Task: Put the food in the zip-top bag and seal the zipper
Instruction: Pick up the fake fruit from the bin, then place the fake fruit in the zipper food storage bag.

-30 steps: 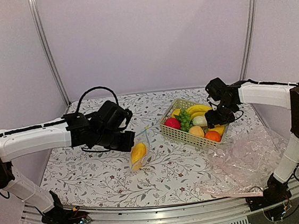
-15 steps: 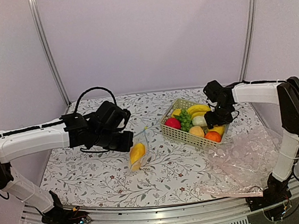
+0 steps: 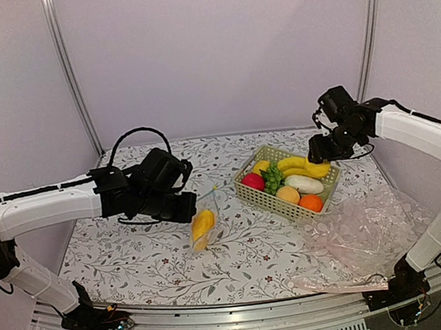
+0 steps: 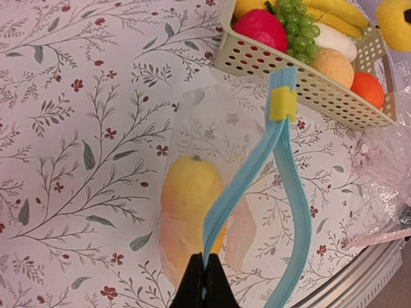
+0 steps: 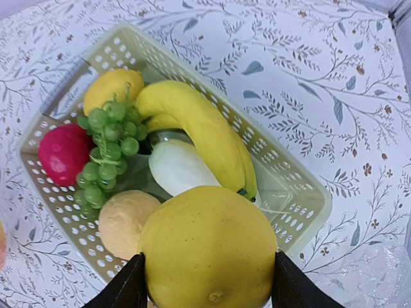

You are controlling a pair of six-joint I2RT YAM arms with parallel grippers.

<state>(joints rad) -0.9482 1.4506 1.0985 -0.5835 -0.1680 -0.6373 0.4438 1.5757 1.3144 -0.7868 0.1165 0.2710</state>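
- Yellow fruit point(image 5: 205, 247): rounded, smooth-skinned toy. Judged light, hard and a bit slippery, so a hold across its widest girth is the safe one.
- Right claw point(image 5: 207, 282) grips it that way: one finger against each flank, the fruit filling the gap. It hangs above the basket point(image 5: 289, 192), over the far right corner in the top view.
- Long fruit point(image 4: 189, 199) lies inside the bag point(image 4: 205, 122) on the table point(image 4: 77, 128), well apart from the right claw.
- Bag: thin clear film, judged limp and light; it will likely collapse unless the mouth is held.
- Zipper point(image 4: 255, 163), the blue strip, is the stiffest part, so that is the place to grip.
- Left claw point(image 4: 204, 282) is pressed together on one end of the zipper, pinching it.
- Above the pinch the two blue tracks part, so the mouth looks partly open.
- Slider point(image 4: 282, 104), a yellow tab, sits at the far end, toward the basket.
- Judgement: the mouth gap is narrow against the round fruit; entry may snag the film or drag the bag.
- Bag lies between the arms, near the basket's left side.
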